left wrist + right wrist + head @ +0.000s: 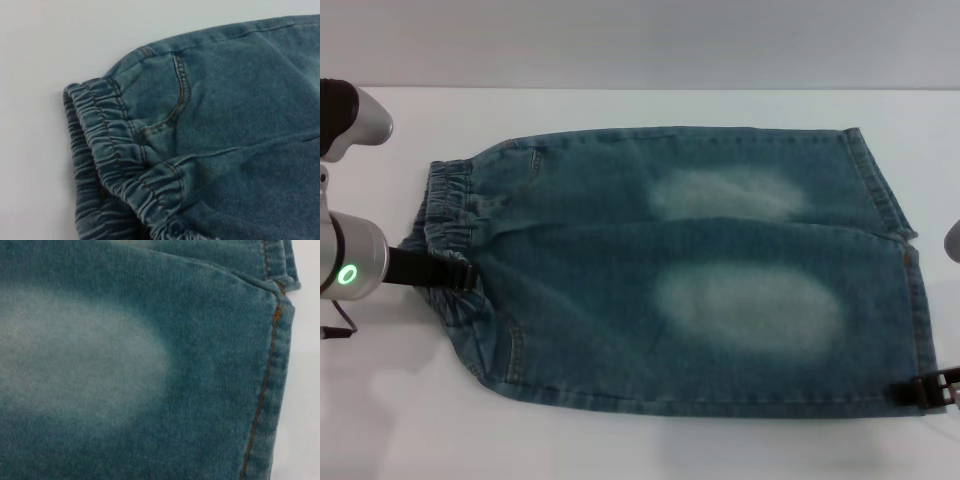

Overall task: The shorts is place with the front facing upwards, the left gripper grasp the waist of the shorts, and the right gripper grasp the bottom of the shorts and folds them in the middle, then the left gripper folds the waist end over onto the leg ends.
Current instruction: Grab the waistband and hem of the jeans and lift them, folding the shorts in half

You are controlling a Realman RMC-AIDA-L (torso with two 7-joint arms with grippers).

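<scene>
Denim shorts (670,270) lie flat on a white desk (640,450), left gripper (450,272) at nine o'clock pinching the waistband (445,215), right gripper (920,390) at four o'clock still open at the hem (918,320), ready for folding.

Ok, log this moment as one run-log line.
shorts: flat on table, unfolded | left gripper: at waistband | right gripper: at near leg hem corner | fold: not started

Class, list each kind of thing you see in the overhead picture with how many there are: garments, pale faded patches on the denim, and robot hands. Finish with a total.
Shorts: 1
Pale patches: 2
Robot hands, left hand at the waist, right hand at the near leg hem: 2
Total: 5
</scene>
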